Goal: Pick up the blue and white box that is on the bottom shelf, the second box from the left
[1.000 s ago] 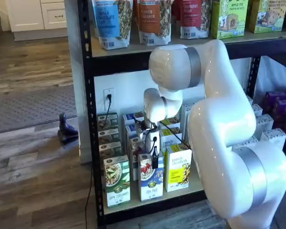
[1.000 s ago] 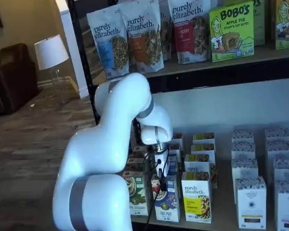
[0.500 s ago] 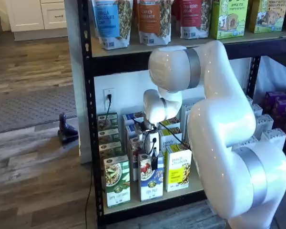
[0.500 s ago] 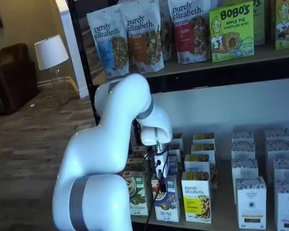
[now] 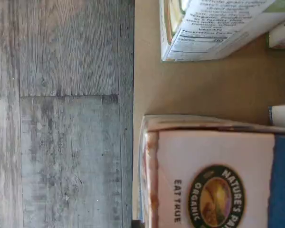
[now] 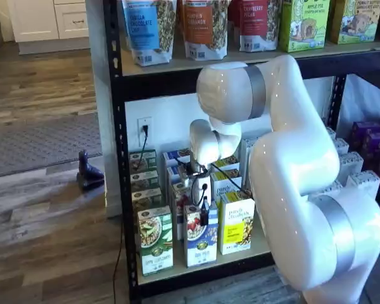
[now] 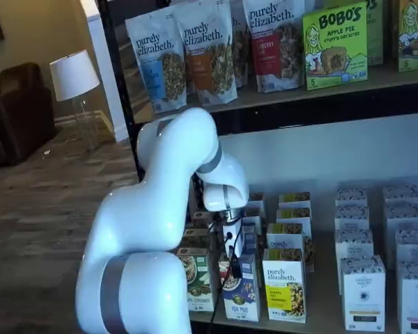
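The blue and white box [image 6: 201, 239] stands upright at the front edge of the bottom shelf [image 6: 196, 269], between a green-and-white carton [image 6: 155, 239] and a yellow carton [image 6: 235, 223]. Both shelf views show it, and it appears again as the blue and white box [image 7: 241, 292]. My gripper [image 6: 204, 214] hangs from the white wrist with its black fingers down at the box's top edge, also visible as the gripper [image 7: 231, 261]. No gap between the fingers can be made out. The wrist view looks down on the box's top [image 5: 213, 183] and the tan shelf board [image 5: 204, 85].
More cartons stand in rows behind the front ones, and white boxes [image 7: 362, 292] fill the shelf further right. Granola bags [image 6: 202, 25] sit on the shelf above. A black upright [image 6: 117, 158] frames the rack's left side. Grey wood floor [image 5: 61, 118] lies beyond the shelf edge.
The arm's wrist has shifted only slightly. The black fingers stay at the top of the blue and white box, which stands in the same place.
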Robot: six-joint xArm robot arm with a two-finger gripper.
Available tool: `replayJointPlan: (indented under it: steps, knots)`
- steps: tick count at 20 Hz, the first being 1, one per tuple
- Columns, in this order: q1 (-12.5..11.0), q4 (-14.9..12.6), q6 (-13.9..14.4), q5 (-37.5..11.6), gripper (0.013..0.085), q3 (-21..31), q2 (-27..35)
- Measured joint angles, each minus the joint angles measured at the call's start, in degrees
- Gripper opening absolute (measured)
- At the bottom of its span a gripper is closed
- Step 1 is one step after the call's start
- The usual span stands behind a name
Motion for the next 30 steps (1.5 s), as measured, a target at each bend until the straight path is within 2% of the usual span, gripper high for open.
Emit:
replayJointPlan:
  steps: [24,30]
  knots:
    - [-0.35,-0.91,0.43,0.24,0.065,0.64,-0.13]
    - [-0.4,-0.78,0.28,0.03,0.049,1.14,-0.46]
